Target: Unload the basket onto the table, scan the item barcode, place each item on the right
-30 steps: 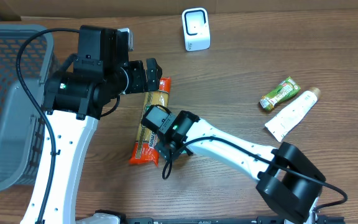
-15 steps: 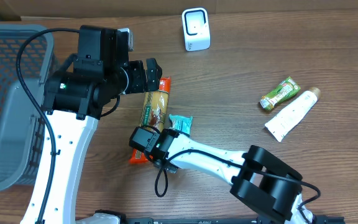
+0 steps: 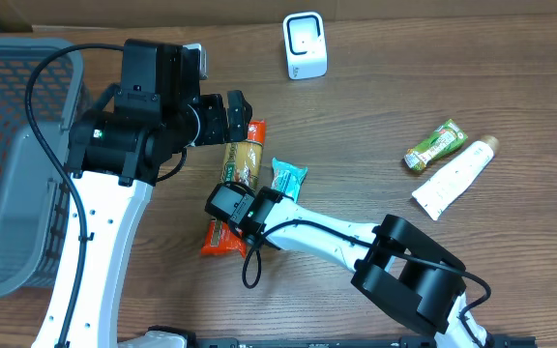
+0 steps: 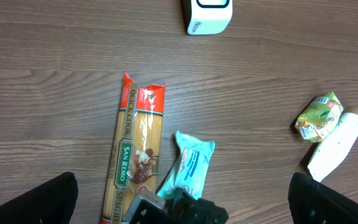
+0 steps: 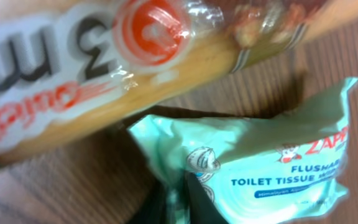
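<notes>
Both right fingers (image 5: 199, 205) pinch one end of the tissue pack (image 5: 272, 168).

The item is a small teal wipes pack (image 3: 288, 179), soft plastic with crimped ends. The printed face is up, and the words "toilet tissue" can be read in blue. It lies near the middle of the table, long axis almost pointing to the scanner (image 3: 305, 45), just beside a long pasta packet (image 3: 243, 164). Its near end is pinched by the right gripper (image 5: 178, 196). The scanner is a small white box standing upright, well apart from the pack.
</notes>
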Controlling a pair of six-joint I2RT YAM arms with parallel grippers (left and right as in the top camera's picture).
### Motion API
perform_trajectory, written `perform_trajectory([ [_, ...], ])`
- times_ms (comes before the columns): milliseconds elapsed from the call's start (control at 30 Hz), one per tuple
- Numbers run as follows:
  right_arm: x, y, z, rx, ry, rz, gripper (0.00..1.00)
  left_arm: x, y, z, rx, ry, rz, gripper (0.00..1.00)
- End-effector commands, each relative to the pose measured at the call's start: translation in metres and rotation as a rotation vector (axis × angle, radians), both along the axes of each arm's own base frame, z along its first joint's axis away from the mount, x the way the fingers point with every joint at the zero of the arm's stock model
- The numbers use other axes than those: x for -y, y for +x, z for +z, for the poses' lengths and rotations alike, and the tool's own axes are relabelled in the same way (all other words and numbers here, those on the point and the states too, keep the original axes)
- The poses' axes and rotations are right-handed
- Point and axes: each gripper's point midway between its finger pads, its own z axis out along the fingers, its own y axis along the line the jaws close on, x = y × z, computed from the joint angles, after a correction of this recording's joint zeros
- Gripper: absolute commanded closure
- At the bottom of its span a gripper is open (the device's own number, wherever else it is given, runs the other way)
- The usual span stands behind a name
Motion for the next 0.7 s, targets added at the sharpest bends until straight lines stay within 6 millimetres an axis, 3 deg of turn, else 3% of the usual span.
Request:
perform_trajectory([
  [0, 0.010, -0.002, -0.023, -0.059, 0.009, -0.080, 0.96, 0.002, 0.001, 0.002, 0.004, -0.009, -0.004, 0.00],
  [167, 0.016, 0.006, -0.009, -0.069, 0.085, -0.202, 0.96, 0.002, 0.001, 0.002, 0.004, -0.009, -0.004, 0.00],
  [367, 0.007, 0.009, 0.056, -0.223, 0.393, -0.297, 0.96, 0.002, 0.001, 0.002, 0.004, -0.009, -0.004, 0.00],
  [500, 0.017, 0.017, 0.109, -0.304, 0.597, -0.380, 0.96, 0.002, 0.001, 0.002, 0.004, -0.009, -0.004, 0.00],
  [600, 0.028, 0.019, 0.128, -0.335, 0.659, -0.398, 0.96, 0.002, 0.001, 0.002, 0.003, -0.009, -0.004, 0.00],
  [667, 0.038, 0.022, 0.128, -0.321, 0.637, -0.420, 0.96, 0.002, 0.001, 0.002, 0.003, -0.009, -0.004, 0.00],
])
